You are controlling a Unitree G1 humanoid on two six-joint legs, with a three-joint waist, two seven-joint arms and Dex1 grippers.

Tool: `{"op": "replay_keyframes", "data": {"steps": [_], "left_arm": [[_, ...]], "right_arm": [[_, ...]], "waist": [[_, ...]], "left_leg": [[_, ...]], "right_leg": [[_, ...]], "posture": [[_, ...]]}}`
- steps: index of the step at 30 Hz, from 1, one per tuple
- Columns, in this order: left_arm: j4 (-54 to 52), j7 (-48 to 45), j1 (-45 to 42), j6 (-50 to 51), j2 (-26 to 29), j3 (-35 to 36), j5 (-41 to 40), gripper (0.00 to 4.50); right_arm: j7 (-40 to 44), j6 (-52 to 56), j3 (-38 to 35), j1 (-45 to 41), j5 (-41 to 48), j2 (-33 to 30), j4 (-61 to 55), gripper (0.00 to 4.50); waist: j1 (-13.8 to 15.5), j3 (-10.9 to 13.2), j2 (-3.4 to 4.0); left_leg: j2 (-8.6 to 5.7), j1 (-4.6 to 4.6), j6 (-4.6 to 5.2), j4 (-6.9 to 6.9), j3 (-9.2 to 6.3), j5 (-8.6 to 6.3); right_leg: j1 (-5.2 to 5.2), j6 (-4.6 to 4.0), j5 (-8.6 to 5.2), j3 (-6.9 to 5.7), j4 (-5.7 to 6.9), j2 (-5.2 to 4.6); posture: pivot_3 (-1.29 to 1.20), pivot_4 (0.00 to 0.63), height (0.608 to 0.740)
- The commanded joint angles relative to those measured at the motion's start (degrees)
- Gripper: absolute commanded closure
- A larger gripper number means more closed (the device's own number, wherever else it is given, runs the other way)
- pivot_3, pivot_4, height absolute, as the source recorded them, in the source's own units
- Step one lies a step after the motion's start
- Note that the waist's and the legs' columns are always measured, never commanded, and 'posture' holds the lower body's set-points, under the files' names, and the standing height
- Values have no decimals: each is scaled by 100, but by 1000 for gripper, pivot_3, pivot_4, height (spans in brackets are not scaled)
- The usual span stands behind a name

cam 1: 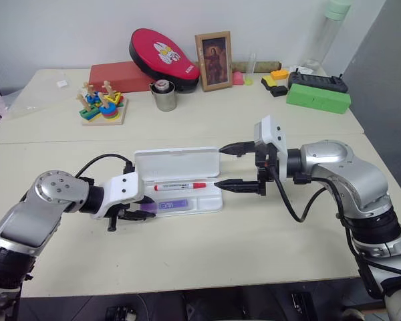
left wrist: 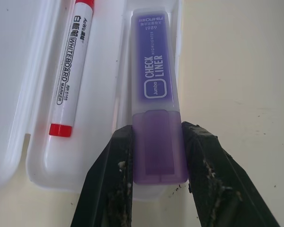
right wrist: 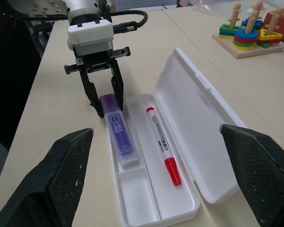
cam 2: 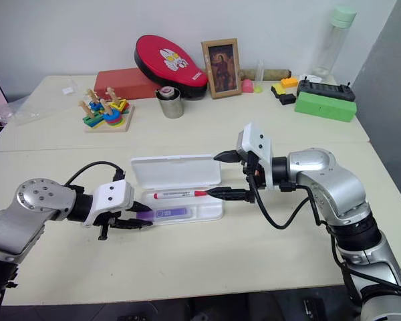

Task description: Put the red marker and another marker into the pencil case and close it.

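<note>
The white pencil case (cam 1: 177, 164) lies open in the middle of the table, its lid tipped back. The red marker (cam 1: 180, 186) rests in the far channel of the tray, red cap toward the right. The purple marker (left wrist: 154, 80) lies along the near channel, and its cap end sticks out past the tray's left end. My left gripper (cam 1: 137, 212) is at that end, shut on the purple cap. My right gripper (cam 1: 220, 166) hovers at the case's right end, pointing left and wide open, with one finger by the lid and one by the tray.
Along the back of the table stand a red oval case (cam 1: 164, 55), a framed picture (cam 1: 214, 60), a metal cup (cam 1: 164, 95), a stacking toy (cam 1: 102, 107), a red box (cam 1: 120, 75) and a green box (cam 1: 319, 98). Bare tabletop lies in front of the case.
</note>
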Motion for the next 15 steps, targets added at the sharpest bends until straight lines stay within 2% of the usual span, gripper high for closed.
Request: {"op": "replay_keyframes", "data": {"steps": [1, 5, 6, 14, 15], "left_arm": [[45, -179, -219, -140, -84, -62, 74, 3288], [82, -249, -310, -119, -176, -195, 184, 3288], [102, -253, -333, -111, -193, -207, 209, 2728], [-68, -215, -373, 161, -354, -95, 33, 1416], [-100, -144, -399, 202, -430, -47, -13, 1360]], "right_arm": [[-66, 12, -110, 11, 68, -42, -279, 0], [-104, 38, -85, 34, 49, -54, -303, 0], [-115, 46, -83, 35, 50, -55, -301, 0], [-230, 40, -138, 56, 25, -1, -105, 0], [-307, 15, -146, 44, -45, 21, 22, 0]], "waist": [[1, 0, 0], [-2, 0, 0], [-1, 0, 0], [-1, 0, 0], [-1, 0, -1]], "left_leg": [[0, 0, 0, 0, 0, 0], [0, 0, 0, 1, 1, 0], [0, 0, 0, 2, 0, 0], [0, 0, 1, 4, 0, 1], [0, 0, 1, 4, -1, 1]], "right_leg": [[0, 0, 0, 0, 1, 0], [1, 0, 0, 1, 1, 0], [1, 0, 0, 1, 1, 0], [2, 0, 1, 0, 5, 0], [2, 0, 1, 1, 5, 0]], "posture": [[0, 150, 740], [0, 150, 740], [0, 150, 740], [0, 150, 740], [0, 150, 740]]}}
